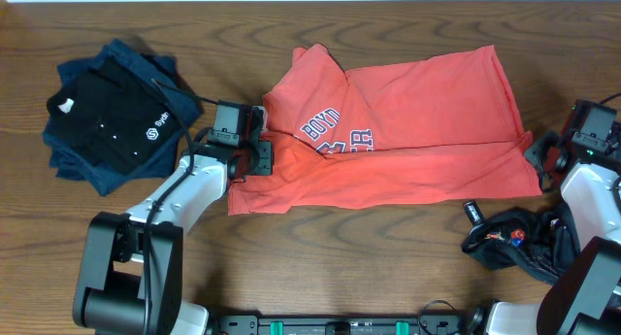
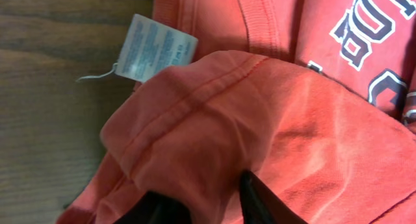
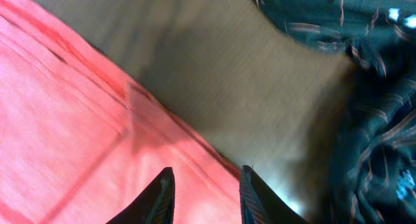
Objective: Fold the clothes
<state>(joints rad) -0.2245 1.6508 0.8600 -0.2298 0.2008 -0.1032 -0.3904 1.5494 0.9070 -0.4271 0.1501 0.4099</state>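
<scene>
The coral-red T-shirt is lying spread on the wooden table, lettering up.

The left gripper is sitting at the T-shirt's collar-side edge. Cloth is draping over its fingers, so grip cannot be determined.

The right gripper is hovering over the T-shirt's opposite hem edge, jaws parted and holding nothing. This placement probably serves the next fold.

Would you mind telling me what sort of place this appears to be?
Probably a robotics test bench for laundry folding: a coral-red T-shirt lying on a brown wooden table, a stack of folded dark shirts beside it, and two robot arms.
</scene>
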